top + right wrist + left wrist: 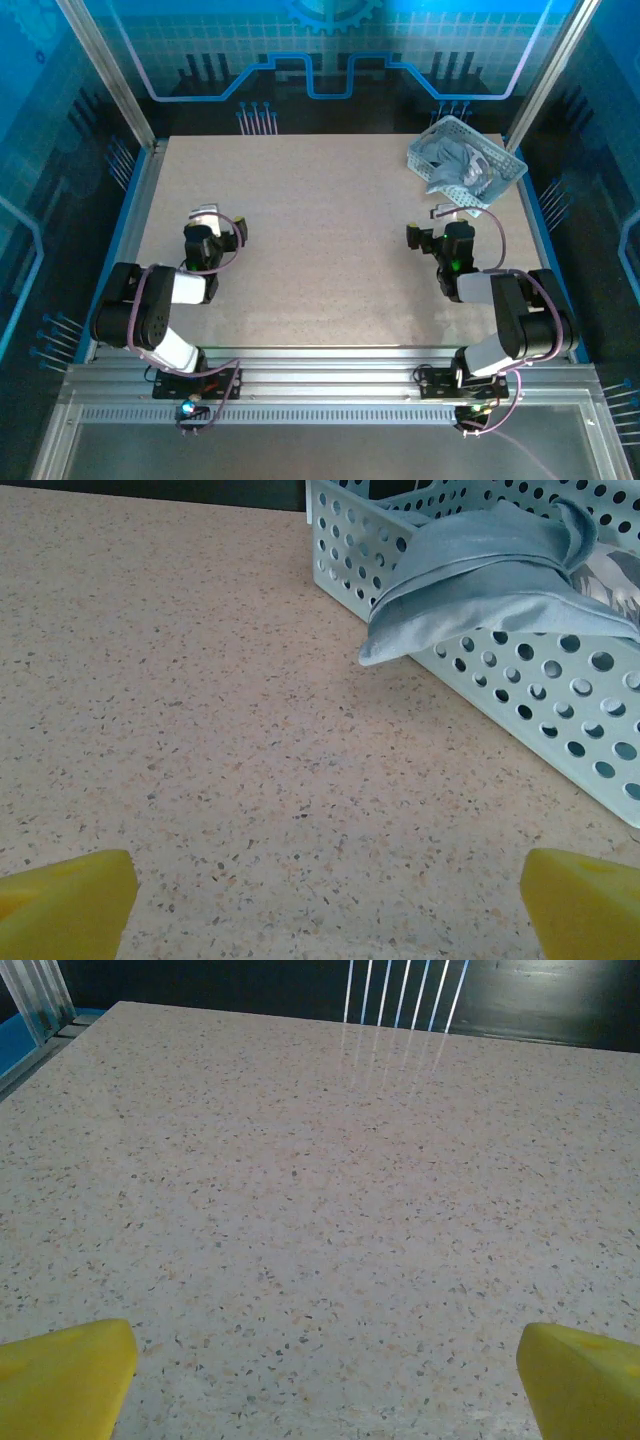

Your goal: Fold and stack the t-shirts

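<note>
The left gripper (325, 1385) is wide open and holds nothing. Its yellow fingertips (65, 1370) hang low over the speckled table (320, 1180). The right gripper (330, 900) is wide open too, with nothing in it. Ahead of it, to the right, a pale basket (560, 700) with round holes sits on the table. The t-shirts (480, 570) lie bunched up inside, and one flap hangs over the near wall. It may be more than one shirt; the heap is too crumpled to tell.

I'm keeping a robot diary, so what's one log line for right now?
folding: not started | left gripper: open, above table | right gripper: open, facing basket | shirts: crumpled in basket, one draped over its wall
</note>
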